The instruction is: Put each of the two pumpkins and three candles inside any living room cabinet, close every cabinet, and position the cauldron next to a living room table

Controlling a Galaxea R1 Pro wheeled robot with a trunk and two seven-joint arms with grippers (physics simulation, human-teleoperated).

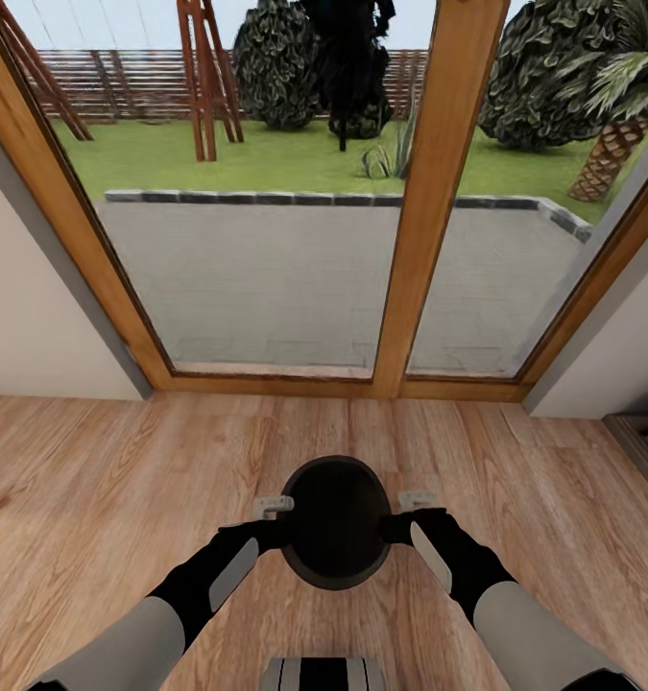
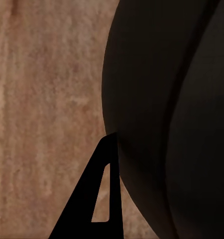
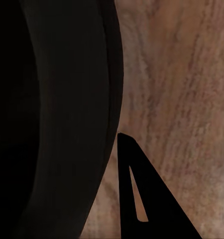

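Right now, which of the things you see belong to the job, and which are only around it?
Belongs to the job:
- cauldron, held between the left gripper and right gripper

Only around:
- wooden floor
- glass door to the garden
- beige walls

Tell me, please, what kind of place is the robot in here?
Probably a room of a house beside a garden: a wooden floor, a tall wood-framed glass door, and outside a paved terrace with a lawn.

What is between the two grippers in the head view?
The black cauldron sits between the left gripper and the right gripper, one at each side of its rim, above the wooden floor. Both wrist views show its dark wall beside one finger.
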